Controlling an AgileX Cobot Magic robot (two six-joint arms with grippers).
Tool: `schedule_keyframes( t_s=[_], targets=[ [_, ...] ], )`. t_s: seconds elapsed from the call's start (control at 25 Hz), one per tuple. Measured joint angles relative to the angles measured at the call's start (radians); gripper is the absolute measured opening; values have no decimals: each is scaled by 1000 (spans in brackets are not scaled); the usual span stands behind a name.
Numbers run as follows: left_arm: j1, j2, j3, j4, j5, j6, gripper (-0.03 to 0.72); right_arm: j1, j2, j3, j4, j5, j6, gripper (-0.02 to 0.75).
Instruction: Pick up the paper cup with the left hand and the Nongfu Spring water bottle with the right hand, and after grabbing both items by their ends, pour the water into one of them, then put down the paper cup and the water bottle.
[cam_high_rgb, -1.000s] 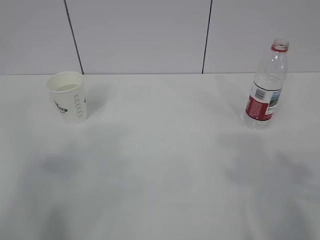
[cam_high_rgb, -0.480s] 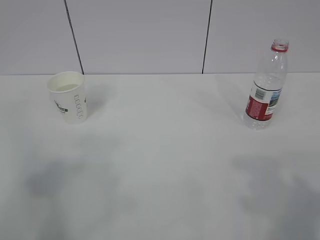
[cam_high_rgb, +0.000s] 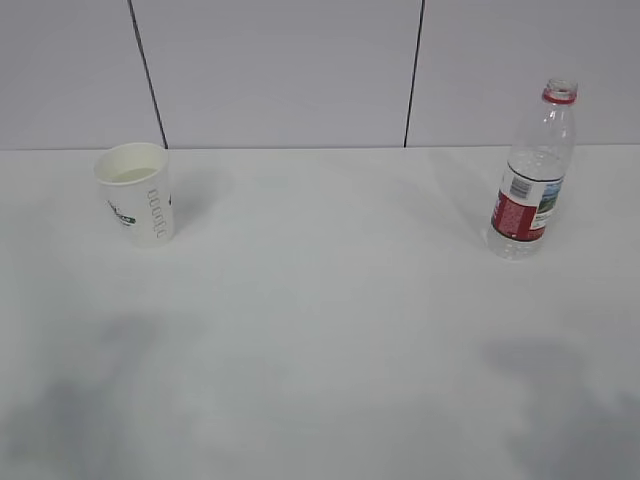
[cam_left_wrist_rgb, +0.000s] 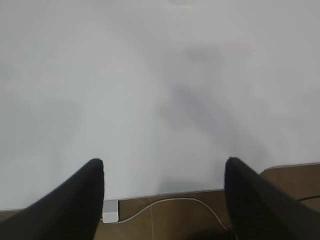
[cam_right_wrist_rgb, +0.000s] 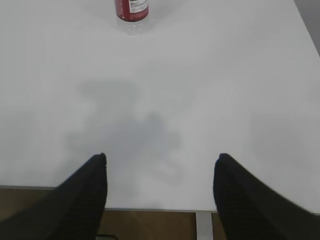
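I see both claws spread, empty: left claw (cam_left_wrist_rgb: 162, 200), right claw (cam_right_wrist_rgb: 160, 192). Paper cup (cam_high_rgb: 136, 193) upright far left on surface (cam_high_rgb: 320, 330); Nongfu Spring water bottle (cam_high_rgb: 533, 175) upright far right, well apart.

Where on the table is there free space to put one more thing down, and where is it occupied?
The table is bare across the wide middle between the paper cup at far left and the Nongfu Spring water bottle at far right, and along the whole near side. Only those two far spots are occupied; nowhere is crowded.
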Motion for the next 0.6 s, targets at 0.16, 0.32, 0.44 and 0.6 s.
schedule_keyframes(
  t_s=[0.16,0.32,0.44,0.6],
  targets=[
    [0,-25,19,0,5,0,534,0,-20,14,-7,-3,0,501],
    [0,-29,19,0,5,0,499,0,-28,34,-11,-29,0,501],
    [0,-29,19,0,5,0,489,0,-30,41,-11,-38,0,501],
    [0,-29,21,7,-8,0,487,0,-32,41,-11,-42,0,500]
  ],
)
